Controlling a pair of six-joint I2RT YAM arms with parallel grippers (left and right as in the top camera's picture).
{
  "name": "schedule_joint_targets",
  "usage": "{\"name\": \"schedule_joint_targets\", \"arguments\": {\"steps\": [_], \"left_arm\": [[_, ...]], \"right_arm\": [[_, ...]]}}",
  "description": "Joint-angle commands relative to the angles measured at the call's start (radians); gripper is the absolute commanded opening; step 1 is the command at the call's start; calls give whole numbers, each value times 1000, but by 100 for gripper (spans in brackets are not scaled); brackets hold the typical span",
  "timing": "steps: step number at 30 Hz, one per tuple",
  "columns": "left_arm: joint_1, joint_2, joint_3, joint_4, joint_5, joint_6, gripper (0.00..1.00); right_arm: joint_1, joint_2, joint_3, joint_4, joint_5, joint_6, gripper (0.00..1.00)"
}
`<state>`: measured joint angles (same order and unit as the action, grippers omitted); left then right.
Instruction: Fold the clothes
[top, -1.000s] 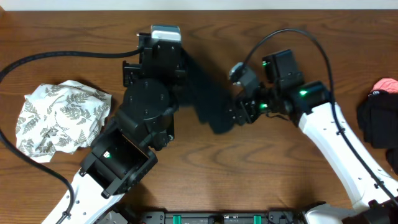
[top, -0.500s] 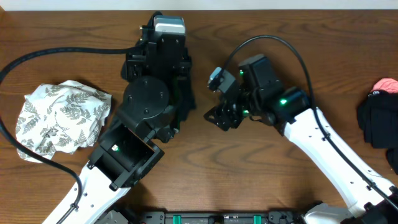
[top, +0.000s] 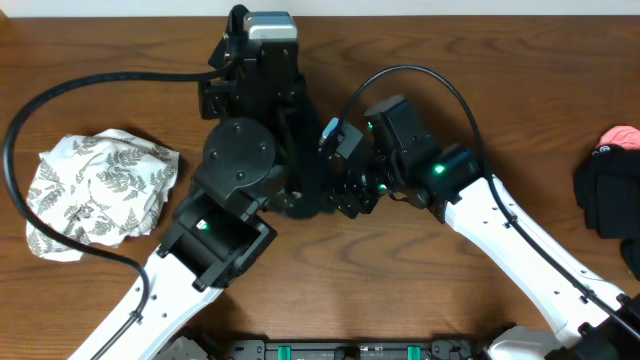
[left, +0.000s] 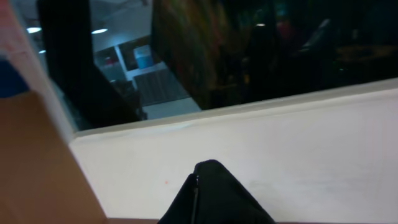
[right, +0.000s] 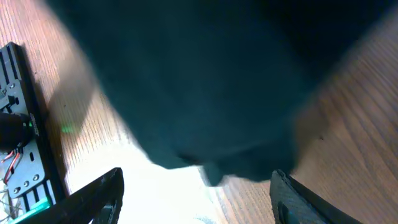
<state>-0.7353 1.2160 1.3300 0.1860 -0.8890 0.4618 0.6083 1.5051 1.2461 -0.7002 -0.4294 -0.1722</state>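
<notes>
A black garment (top: 308, 198) hangs bunched between my two arms at the middle of the table, mostly hidden under the left arm in the overhead view. My left gripper (left: 211, 199) points up toward the wall and is shut on a peak of the black garment (left: 224, 202). My right gripper (right: 199, 199) is open, its fingers spread wide, with the black garment (right: 199, 81) just ahead of the fingertips and not between them. In the overhead view the right gripper (top: 345, 190) sits right beside the cloth.
A crumpled white cloth with a grey leaf print (top: 95, 190) lies at the left. A dark pile of clothes (top: 608, 195) with a pink piece (top: 622, 136) lies at the right edge. A black cable (top: 100, 85) loops over the left side of the table.
The right arm has moved left toward the left arm. The black garment, spread out between the arms a second ago, is now bunched under the left arm. The right gripper's fingers are now off it.
</notes>
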Motion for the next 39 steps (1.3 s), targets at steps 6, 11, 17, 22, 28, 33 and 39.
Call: {"name": "schedule_joint_targets", "arguments": {"steps": [6,11,17,22,28,33,39], "left_arm": [[-1,25,30,93,-166,17,6],[-1,47,30,142,-205,17,6],[-1,52,30,186,-208,18,6],[-1,52,30,248,-207,55,6],[-1,52,30,285,-204,66,6],[-1,52,30,316,-204,120,6],[-1,52,30,370,-204,214,6]], "right_arm": [[8,7,-6,14,-1,10,73],[8,7,-6,38,0,11,73],[8,7,-6,111,-1,19,74],[28,17,-6,152,-24,26,74],[98,34,-6,211,-31,26,73],[144,61,-6,265,51,78,72],[159,77,-6,263,60,89,72]]}}
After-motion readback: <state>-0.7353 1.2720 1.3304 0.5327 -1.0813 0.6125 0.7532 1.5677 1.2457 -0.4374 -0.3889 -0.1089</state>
